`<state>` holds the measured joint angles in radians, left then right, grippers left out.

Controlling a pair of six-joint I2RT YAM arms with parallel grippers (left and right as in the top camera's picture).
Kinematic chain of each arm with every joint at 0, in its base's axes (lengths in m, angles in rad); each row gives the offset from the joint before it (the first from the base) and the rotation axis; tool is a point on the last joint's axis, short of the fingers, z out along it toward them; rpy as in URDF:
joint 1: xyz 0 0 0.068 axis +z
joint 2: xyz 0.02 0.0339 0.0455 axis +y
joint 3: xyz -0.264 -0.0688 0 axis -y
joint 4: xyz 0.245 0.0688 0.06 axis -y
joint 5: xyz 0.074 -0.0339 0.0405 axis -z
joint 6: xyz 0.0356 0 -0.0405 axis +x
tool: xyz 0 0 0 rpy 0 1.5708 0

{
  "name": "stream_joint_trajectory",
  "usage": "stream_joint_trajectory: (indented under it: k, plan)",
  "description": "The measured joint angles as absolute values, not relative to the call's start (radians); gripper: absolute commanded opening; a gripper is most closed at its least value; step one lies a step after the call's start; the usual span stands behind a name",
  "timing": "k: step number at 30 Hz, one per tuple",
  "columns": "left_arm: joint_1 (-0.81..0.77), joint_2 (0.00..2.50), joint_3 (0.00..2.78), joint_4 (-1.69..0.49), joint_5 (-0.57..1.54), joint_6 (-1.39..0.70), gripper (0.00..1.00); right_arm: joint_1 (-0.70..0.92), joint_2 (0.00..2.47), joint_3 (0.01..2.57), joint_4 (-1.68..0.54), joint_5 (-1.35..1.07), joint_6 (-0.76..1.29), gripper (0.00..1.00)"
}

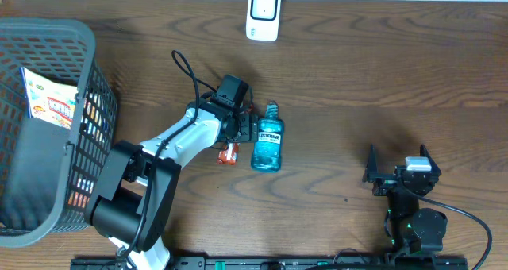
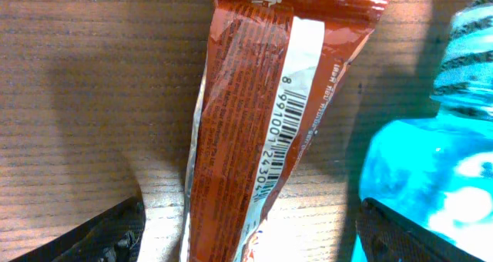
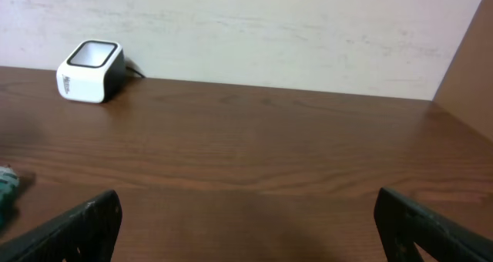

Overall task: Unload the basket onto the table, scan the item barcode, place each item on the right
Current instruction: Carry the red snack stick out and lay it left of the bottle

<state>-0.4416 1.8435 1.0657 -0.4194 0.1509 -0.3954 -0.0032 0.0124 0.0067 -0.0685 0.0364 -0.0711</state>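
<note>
Left end effector [image 2: 250, 233]: open, straddling red snack packet [image 2: 254, 123] without grip. Packet flat on table [image 1: 357, 79], barcode up, just beside mouthwash bottle [image 1: 267, 145]. Right end effector [image 3: 246, 235]: open, empty. Scanner [image 1: 263, 13] well apart; scan judged still outstanding.

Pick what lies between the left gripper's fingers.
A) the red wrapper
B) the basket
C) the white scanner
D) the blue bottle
A: in the left wrist view the red wrapper, barcode up, lies between the fingers of the left gripper, with the bottle beside it.
</note>
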Motion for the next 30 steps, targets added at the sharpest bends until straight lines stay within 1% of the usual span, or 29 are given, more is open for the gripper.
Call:
stream_joint_trajectory:
  k: [7, 8, 9, 13, 23, 30]
  plan:
    - [-0.442, 1.843, 1.066, -0.419, 0.151, -0.395, 0.91, -0.003, 0.012, 0.007, -0.068, 0.036, -0.071, 0.99]
    - [-0.442, 1.843, 1.066, -0.419, 0.151, -0.395, 0.92, -0.003, 0.012, 0.007, -0.068, 0.036, -0.071, 0.99]
    - [-0.442, 1.843, 1.066, -0.419, 0.151, -0.395, 0.97, -0.003, 0.012, 0.007, -0.068, 0.036, -0.071, 0.99]
    - [-0.442, 1.843, 1.066, -0.419, 0.144, -0.396, 0.98, -0.003, 0.012, 0.007, -0.068, 0.036, -0.071, 0.99]
    - [-0.442, 1.843, 1.066, -0.428, 0.122, -0.395, 0.99, -0.003, 0.012, 0.007, -0.068, 0.036, -0.071, 0.99]
    - [-0.441, 1.774, 1.033, -0.530, 0.025, -0.397, 1.00, -0.003, 0.012, 0.007, -0.068, 0.036, -0.071, 0.99]
